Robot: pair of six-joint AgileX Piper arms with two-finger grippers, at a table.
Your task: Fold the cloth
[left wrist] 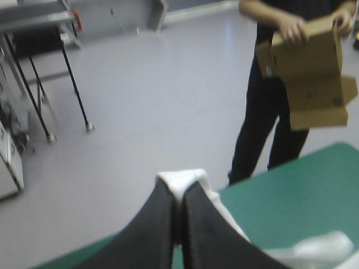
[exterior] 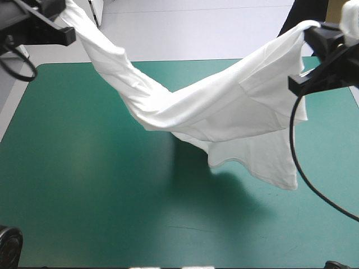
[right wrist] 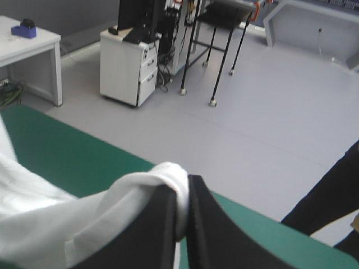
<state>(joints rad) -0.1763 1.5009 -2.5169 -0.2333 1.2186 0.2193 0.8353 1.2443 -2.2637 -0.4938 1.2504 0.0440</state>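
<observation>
The T-shirt (exterior: 224, 112) hangs in the air over the teal-green cover (exterior: 84, 196), strung between the two arms like a hammock. The left gripper (left wrist: 178, 193) is clamped on one bunched white edge, and the right gripper (right wrist: 185, 188) is pinched the same way on the other. The middle sags deeply, and a loose flap drops lowest toward the right side of the table (whether it brushes the cover cannot be told). The step in hand looks like stretching and laying the shirt out flat before any fold. To do it well, the arms should probably draw apart first until the sag is taken up, then come down together and level so the hanging flap meets the cover first and the rest rolls out over it without creasing. Neither grip should loosen until the cloth lies on the table, since an early release on one side would likely drop it back into a heap.
</observation>
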